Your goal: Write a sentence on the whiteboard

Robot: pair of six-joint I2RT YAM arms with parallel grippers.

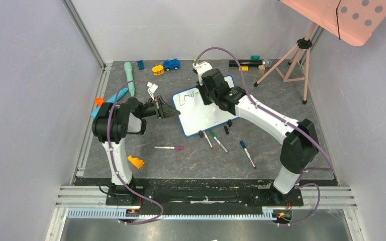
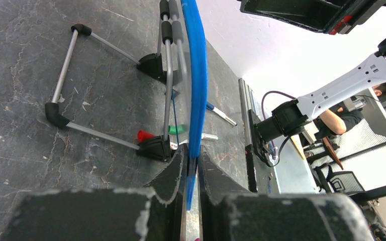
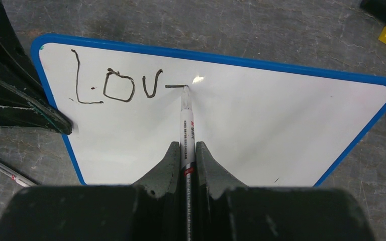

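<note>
i see the whiteboard (image 1: 203, 118) standing tilted near the middle of the table (image 1: 181, 165). my left gripper (image 2: 191, 159) is clamped on the blue frame at the board's left edge. my right gripper (image 3: 186, 150) is closed around a marker (image 3: 186, 118), its tip touching the board at the end of a short stroke. the sentence (image 3: 125, 86) reads only "lov" plus that stroke, along the upper left. loose pens (image 1: 216, 140) lie just in front of the board.

I find the dark table (image 1: 181, 164) bearing the whiteboard (image 1: 203, 116) mid-frame, pens (image 1: 218, 142) just below, a toy car (image 1: 171, 64) upper centre.
</note>
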